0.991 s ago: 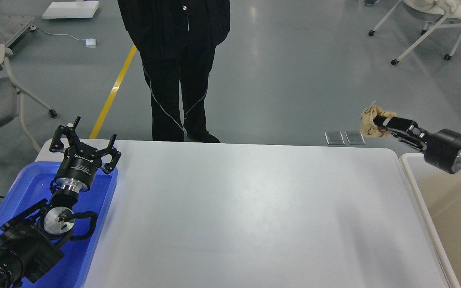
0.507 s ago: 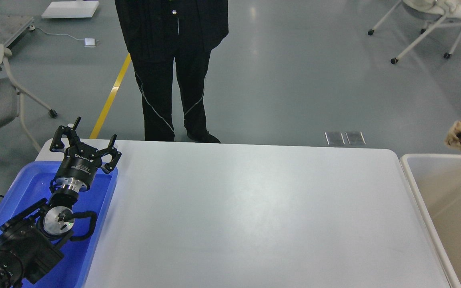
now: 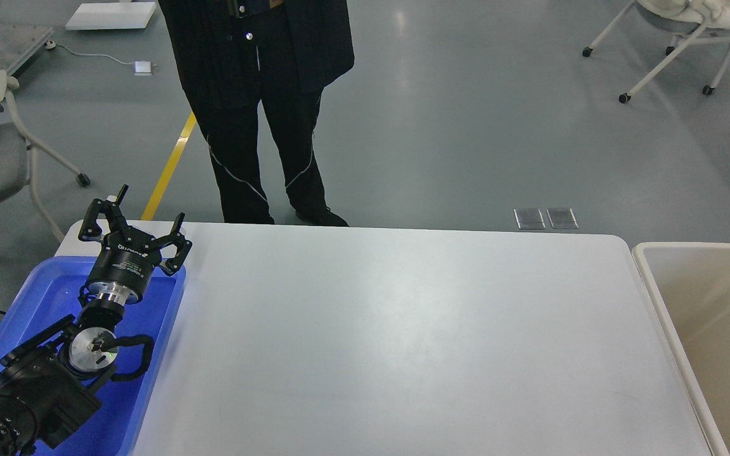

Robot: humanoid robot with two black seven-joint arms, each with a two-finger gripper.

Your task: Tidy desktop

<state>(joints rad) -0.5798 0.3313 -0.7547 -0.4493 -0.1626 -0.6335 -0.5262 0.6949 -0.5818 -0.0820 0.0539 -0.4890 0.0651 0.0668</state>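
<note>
The desktop [image 3: 403,329] is a large white tabletop with rounded corners, and its visible surface is bare. My left gripper [image 3: 134,223] is open and empty. It hovers over the far end of the blue plastic tray [image 3: 54,297] at the desktop's left edge. My right arm and gripper are out of view. The crumpled brown paper it held does not show in the current frame.
A beige-white bin [image 3: 713,329] stands off the desktop's right edge. A person in black [image 3: 257,107] stands just beyond the far edge. Chairs on wheels [image 3: 669,57] and a yellow floor line [image 3: 172,168] lie further back.
My right gripper, shut on the crumpled brown paper, moved right past the bin's far corner and out of view. The person shifted to the left. The left arm has not moved.
</note>
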